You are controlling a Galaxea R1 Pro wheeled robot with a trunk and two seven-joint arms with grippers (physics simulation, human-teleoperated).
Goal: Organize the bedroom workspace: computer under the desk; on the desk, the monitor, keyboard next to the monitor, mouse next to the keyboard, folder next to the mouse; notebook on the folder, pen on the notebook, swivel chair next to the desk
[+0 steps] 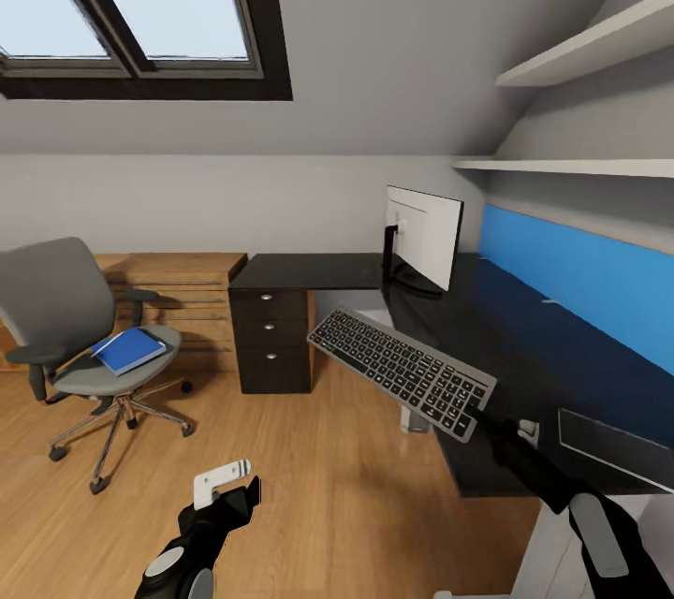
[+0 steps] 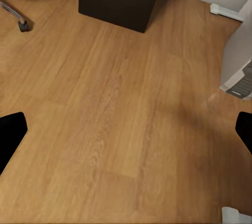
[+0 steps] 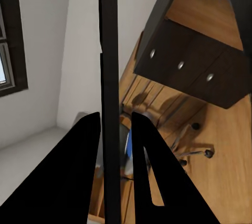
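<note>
Item: keyboard [image 1: 401,368]; centre-right of the head frame, held in air, tilted, far end toward the monitor, near end pinched by the right gripper [image 1: 480,412]; hangs over the desk's front edge, not yet resting on it. In the right wrist frame the keyboard [image 3: 109,98] reads edge-on as a dark vertical bar between the two black fingers [image 3: 84,161]; grip narrow, closed on it.

Item: monitor [image 1: 423,237]; upright on desk [image 1: 524,337], upper centre-right; already in place.

Item: left gripper [image 1: 229,487]; lower centre-left of the head frame, over bare wood floor [image 1: 356,505]; carries nothing; in the left wrist frame fingertips [image 2: 10,135] sit at opp. frame edges, so spread wide.

Item: swivel chair [image 1: 84,337]; left of frame, well apart from desk; blue folder [image 1: 129,350] lies on its seat; not yet moved.

Item: drawer unit [image 1: 271,337]; centre, under the desk's left end.

Handling note (judgement): step in hand = set keyboard on desk next to monitor. Level the board first; carry it in over the dark top; lower flat just in front of the monitor base w/o knocking the stand; leave room alongside for mouse, folder; let go only once fully supported, since an end-grip lets the far end droop.
</note>
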